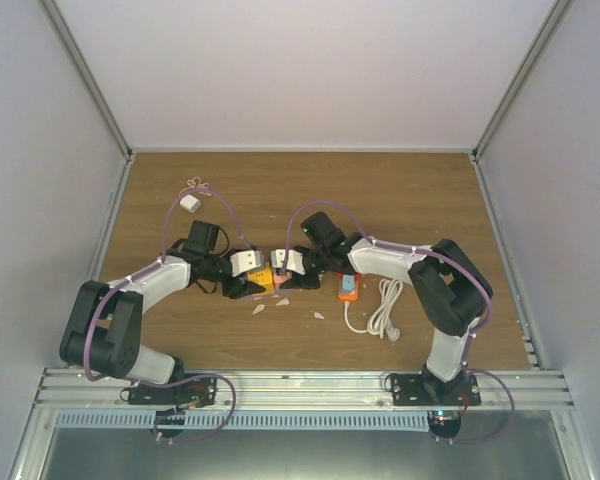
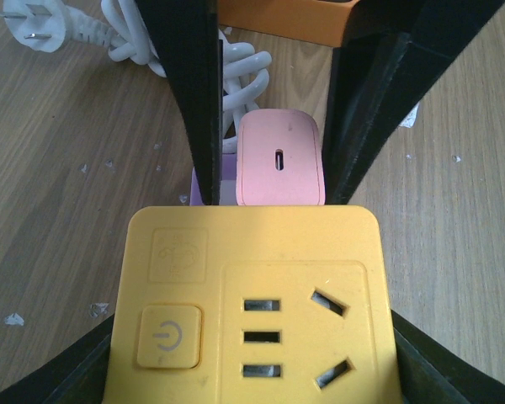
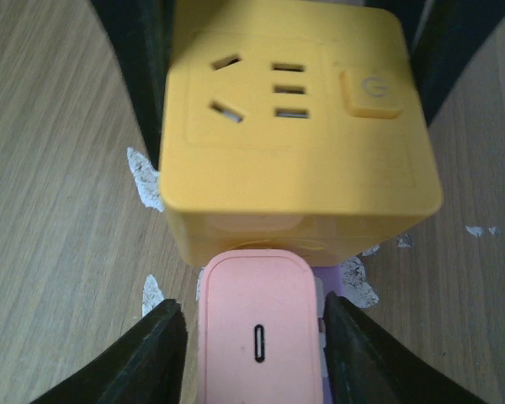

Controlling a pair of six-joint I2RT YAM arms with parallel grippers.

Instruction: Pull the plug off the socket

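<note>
Looking down at the wooden table (image 1: 430, 200), I see both arms meeting at its middle over a yellow cube socket (image 2: 252, 295). The left gripper (image 2: 252, 349) pinches that cube from either side, its black fingers (image 3: 139, 76) pressed against the flanks. A pink plug (image 3: 257, 337) is still seated in the cube's side face, butted flush against it and pointing toward the right arm. The right gripper (image 3: 254, 337) straddles the plug, one finger (image 3: 160, 353) just beside each long edge, with a sliver of gap on one side, so I cannot tell whether it really bites. An orange power strip (image 1: 350, 285) and its coiled white cord (image 1: 385, 312) lie near the right arm.
</note>
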